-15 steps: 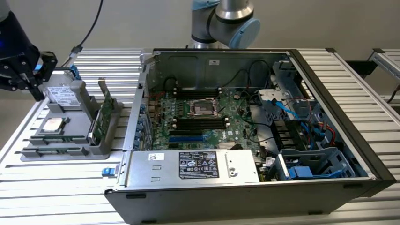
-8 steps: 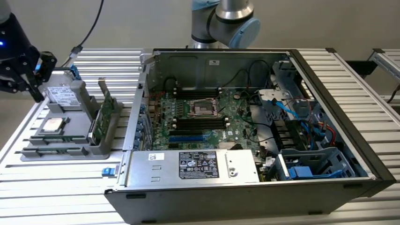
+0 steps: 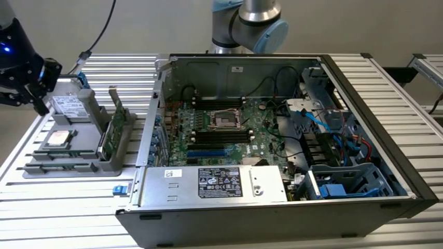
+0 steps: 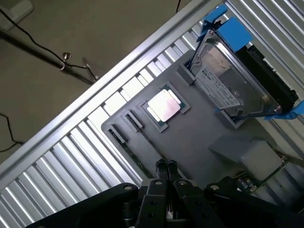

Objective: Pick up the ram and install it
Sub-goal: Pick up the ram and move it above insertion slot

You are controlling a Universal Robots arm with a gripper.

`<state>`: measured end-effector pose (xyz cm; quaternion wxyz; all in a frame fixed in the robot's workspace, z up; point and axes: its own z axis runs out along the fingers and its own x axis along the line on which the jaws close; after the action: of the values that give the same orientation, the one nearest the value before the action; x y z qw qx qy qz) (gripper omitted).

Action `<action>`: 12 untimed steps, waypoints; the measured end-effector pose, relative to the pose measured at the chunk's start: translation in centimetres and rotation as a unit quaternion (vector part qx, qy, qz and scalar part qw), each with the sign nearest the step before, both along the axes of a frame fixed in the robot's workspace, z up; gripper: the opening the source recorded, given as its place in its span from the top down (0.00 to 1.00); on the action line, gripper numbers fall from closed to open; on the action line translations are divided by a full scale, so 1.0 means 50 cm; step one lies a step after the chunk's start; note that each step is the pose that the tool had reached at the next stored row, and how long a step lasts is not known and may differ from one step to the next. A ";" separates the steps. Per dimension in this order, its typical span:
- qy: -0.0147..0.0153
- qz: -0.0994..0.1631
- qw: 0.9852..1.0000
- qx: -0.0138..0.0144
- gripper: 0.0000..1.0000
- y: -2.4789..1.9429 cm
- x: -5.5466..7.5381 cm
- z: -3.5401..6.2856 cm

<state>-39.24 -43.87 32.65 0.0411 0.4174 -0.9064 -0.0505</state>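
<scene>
**Figure: the work cell with the ram not yet picked up.** The ram (image 3: 66, 154) is a long, narrow, thin green board. It stands on its long edge between two grey end holders near the front of the grey parts tray (image 3: 104, 168), at the exterior view's left. Its chips are too small for you to make out here. A second holder of the same kind lies just in front of it.

On the same tray you see:
- a square silver processor chip (image 4: 164, 105) in a shallow recess;
- a hard drive (image 4: 228, 83) with blue side rails, propped at the far end;
- a taller green expansion card (image 3: 114, 132) standing upright at the side nearest the computer case (image 3: 387, 155).

The gripper (image 4: 166, 165) hangs over the front part of the tray, well above the ram. In the wrist view its two fingertips (image 4: 160, 165) sit pressed together, and you can see nothing between them.

The case lies open on the slatted aluminium table (image 3: 62, 218). Its motherboard (image 3: 207, 140) faces up, and the dark memory slots (image 3: 220, 136) lie on either side of the processor socket. The power supply (image 3: 215, 184) sits along the near wall.
</scene>
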 end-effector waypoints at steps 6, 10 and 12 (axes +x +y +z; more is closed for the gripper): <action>0.000 0.055 0.998 0.002 0.90 0.0000 0.000 -0.014; 0.000 0.091 0.996 0.002 0.90 0.0000 0.000 -0.022; 0.000 0.109 0.994 0.002 0.90 0.0001 0.000 -0.026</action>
<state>-39.24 -43.86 31.37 0.0456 0.5141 -0.8552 -0.0478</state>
